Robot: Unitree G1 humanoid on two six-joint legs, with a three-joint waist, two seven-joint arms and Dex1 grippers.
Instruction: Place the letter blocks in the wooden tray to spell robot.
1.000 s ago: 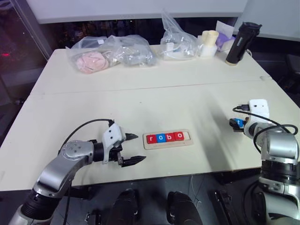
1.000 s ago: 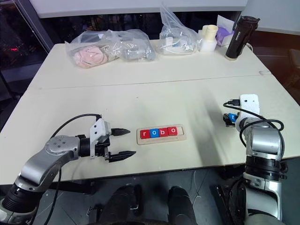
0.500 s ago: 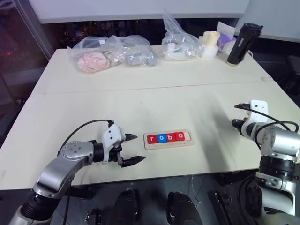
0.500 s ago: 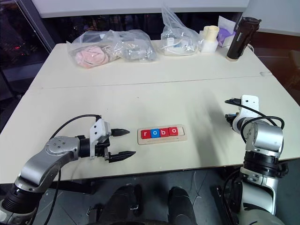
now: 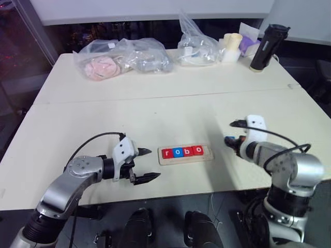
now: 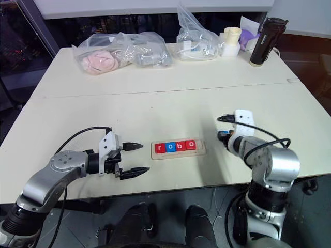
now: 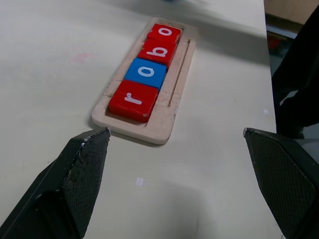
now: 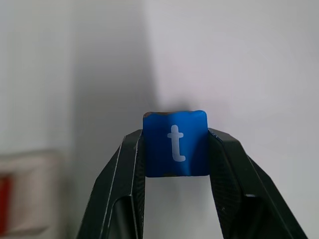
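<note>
The wooden tray lies near the table's front edge. In its groove sit a red r block, a blue o block, a red b block and a red o block; its right end is bare. My right gripper hovers just right of the tray, shut on a blue t block pinched between its fingers. Left of the tray my left gripper stands open and holds nothing, pointing at the tray's r end.
Along the table's far edge lie clear plastic bags and another bag, a cream cup and a black bottle. A seam runs across the table behind the tray.
My right gripper shut on the blue t block at the table's right side and carried it left, close to the tray's right end. The left arm stayed still.
</note>
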